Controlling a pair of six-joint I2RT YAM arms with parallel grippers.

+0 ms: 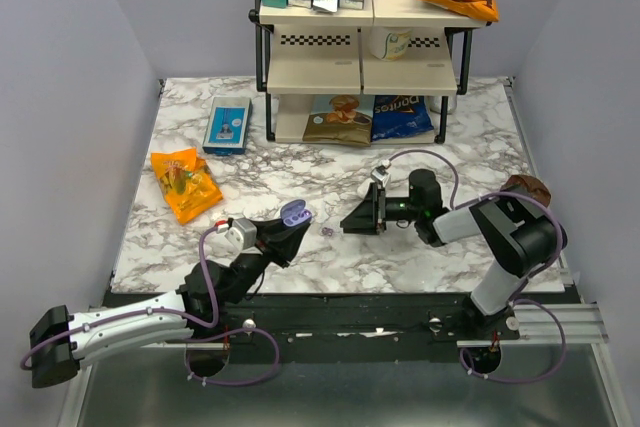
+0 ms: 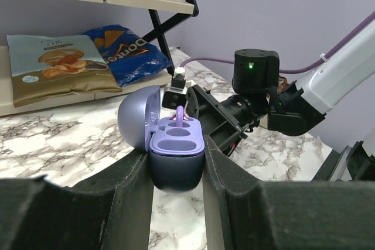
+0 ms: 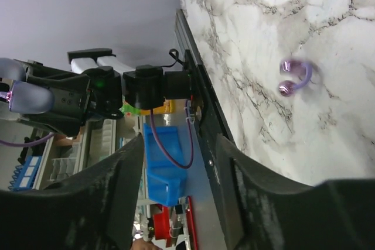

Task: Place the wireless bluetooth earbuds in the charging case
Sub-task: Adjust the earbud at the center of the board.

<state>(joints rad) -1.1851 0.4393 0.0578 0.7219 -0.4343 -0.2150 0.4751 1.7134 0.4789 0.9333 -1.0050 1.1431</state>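
Note:
The lavender charging case (image 2: 176, 165) is gripped between my left gripper's fingers (image 2: 231, 185), held above the marble table (image 1: 300, 167), lid open to the left. One purple earbud (image 2: 179, 114) stands in its far slot; the near slots are empty. In the top view the left gripper (image 1: 293, 222) holds the case (image 1: 294, 212) near the table's front middle. The other earbud (image 1: 328, 231) lies on the marble just right of it, and shows in the right wrist view (image 3: 294, 77). My right gripper (image 1: 352, 219) is open and empty, lying sideways right of that earbud, pointing left (image 3: 179, 162).
A three-tier shelf rack (image 1: 360, 57) with snack bags and boxes stands at the back. An orange snack bag (image 1: 185, 184) and a blue box (image 1: 228, 124) lie at left. A brown object (image 1: 528, 187) sits at the right edge.

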